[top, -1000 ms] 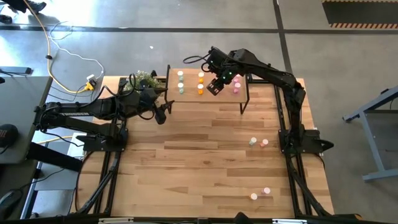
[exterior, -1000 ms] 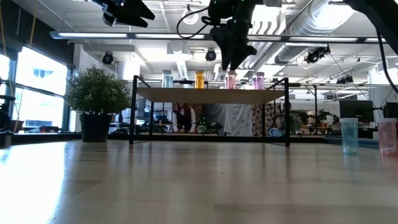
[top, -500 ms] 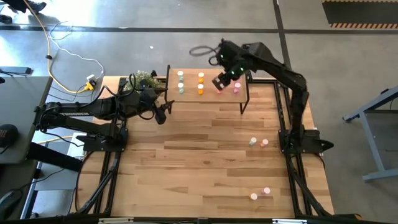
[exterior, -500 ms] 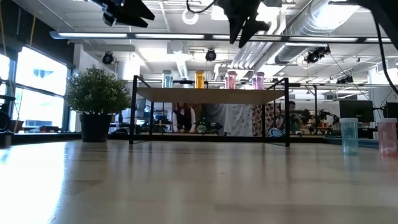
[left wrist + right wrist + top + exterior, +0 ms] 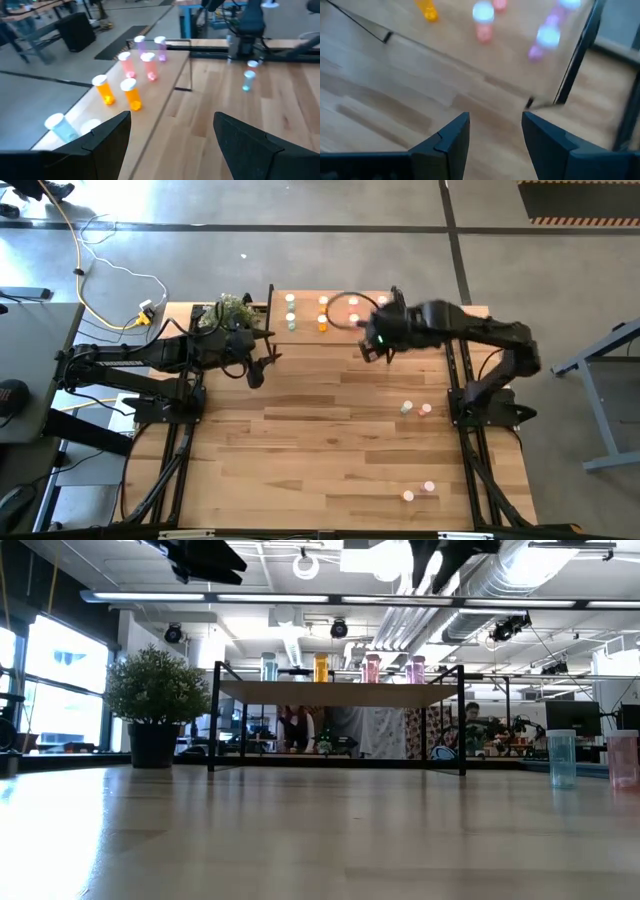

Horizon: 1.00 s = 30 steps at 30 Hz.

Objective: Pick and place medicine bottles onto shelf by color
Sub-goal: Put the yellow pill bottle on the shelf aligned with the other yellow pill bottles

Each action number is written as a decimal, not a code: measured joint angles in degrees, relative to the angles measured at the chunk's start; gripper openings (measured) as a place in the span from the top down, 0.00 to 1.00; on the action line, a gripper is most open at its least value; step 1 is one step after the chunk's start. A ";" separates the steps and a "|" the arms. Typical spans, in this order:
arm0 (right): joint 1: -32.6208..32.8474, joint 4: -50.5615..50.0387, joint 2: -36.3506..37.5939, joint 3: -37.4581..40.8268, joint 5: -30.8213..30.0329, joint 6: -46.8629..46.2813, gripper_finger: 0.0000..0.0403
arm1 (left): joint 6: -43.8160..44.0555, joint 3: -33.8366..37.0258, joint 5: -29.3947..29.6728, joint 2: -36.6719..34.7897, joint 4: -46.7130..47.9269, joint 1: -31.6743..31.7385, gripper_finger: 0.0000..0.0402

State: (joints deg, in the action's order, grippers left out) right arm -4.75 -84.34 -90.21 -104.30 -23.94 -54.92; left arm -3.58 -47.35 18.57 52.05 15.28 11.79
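1. The right gripper [image 5: 373,348] hung above the counter [image 5: 330,450] just in front of the shelf [image 5: 335,330], its fingers [image 5: 447,137] parted and holding nothing.
2. The left gripper [image 5: 262,363] waited near the shelf's left end, fingers [image 5: 107,135] spread wide and empty.
3. On the shelf stood medicine bottles [image 5: 131,94] in pairs by color: pale green, orange, red-pink, pink.
4. Two more bottles [image 5: 416,409] stood near the counter's right edge, and two others [image 5: 418,491] near its front right corner.
5. A potted plant [image 5: 232,308] sat at the far left corner.
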 joint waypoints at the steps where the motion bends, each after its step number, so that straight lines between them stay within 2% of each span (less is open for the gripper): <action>1: 1.52 1.32 1.65 2.56 -0.43 -3.21 0.57 | -0.06 0.00 -0.67 0.00 0.19 0.00 0.31; 5: 7.61 6.14 6.86 11.39 -1.26 -15.27 0.57 | -0.06 0.00 -3.93 0.00 0.60 0.00 0.31; 10: 14.90 7.47 10.26 18.92 -1.50 -29.15 0.57 | -0.06 0.00 -7.97 0.00 1.33 0.01 0.31; 15: 22.07 8.18 10.81 23.36 -0.75 -42.20 0.57 | -0.04 0.00 -10.13 0.00 1.91 0.00 0.31; 19: 26.48 9.01 10.81 25.46 2.98 -49.92 0.57 | 0.57 0.00 -11.82 0.00 1.67 0.00 0.31; 24: 31.25 10.04 10.79 27.17 7.19 -53.71 0.57 | 2.85 0.00 -12.67 0.00 1.67 0.00 0.31; 30: 35.57 9.21 10.79 28.35 12.26 -51.24 0.57 | 5.12 0.00 -9.04 0.00 1.64 0.02 0.31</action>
State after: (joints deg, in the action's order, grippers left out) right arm 30.82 -75.13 -79.42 -75.94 -11.68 -106.17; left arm 1.53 -47.35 9.54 52.05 16.93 11.81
